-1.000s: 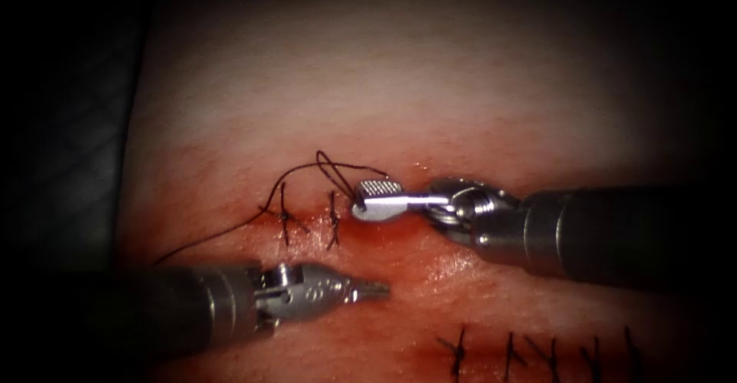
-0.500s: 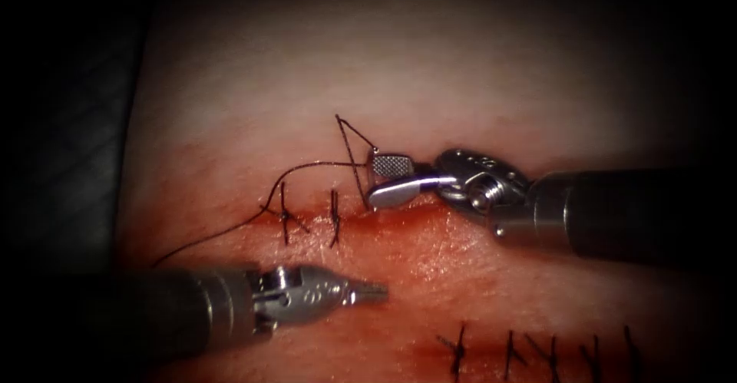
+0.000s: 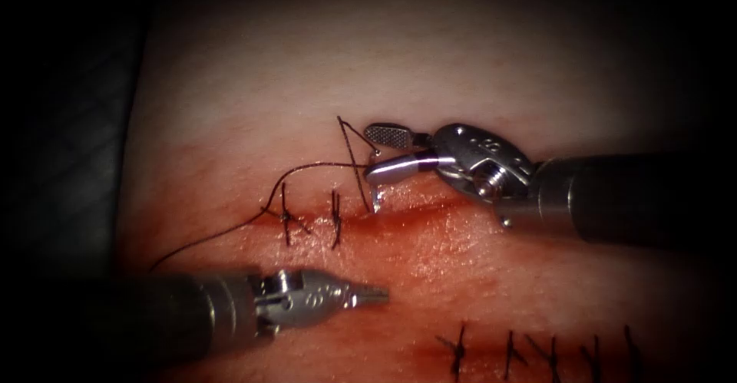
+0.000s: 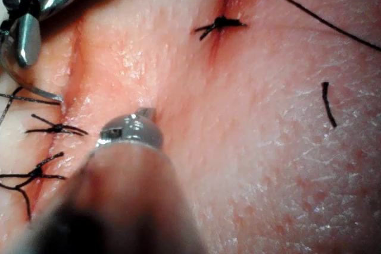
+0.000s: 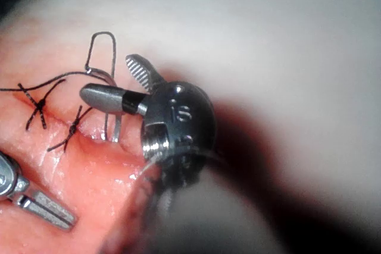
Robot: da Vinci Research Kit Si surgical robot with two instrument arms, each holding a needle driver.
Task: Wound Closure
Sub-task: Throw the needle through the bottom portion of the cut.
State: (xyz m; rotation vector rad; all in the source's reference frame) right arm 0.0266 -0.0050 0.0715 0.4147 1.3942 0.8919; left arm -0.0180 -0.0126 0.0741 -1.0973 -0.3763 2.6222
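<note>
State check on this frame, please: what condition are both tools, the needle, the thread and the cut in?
Right tool: jaws open, holding nothing, next to the needle.
Left tool: jaws shut, empty, apart from the cut.
Needle: tip in the tissue at the cut's edge, held by neither tool.
Thread: slack, looped above the needle.
Cut: two stitches tied, open to their right.

Light pools on the tissue (image 3: 399, 84) mid-frame in the endoscope view, falling to black edges (heavy vignette); glare glints off wet red fluid (image 3: 461, 256).
</note>
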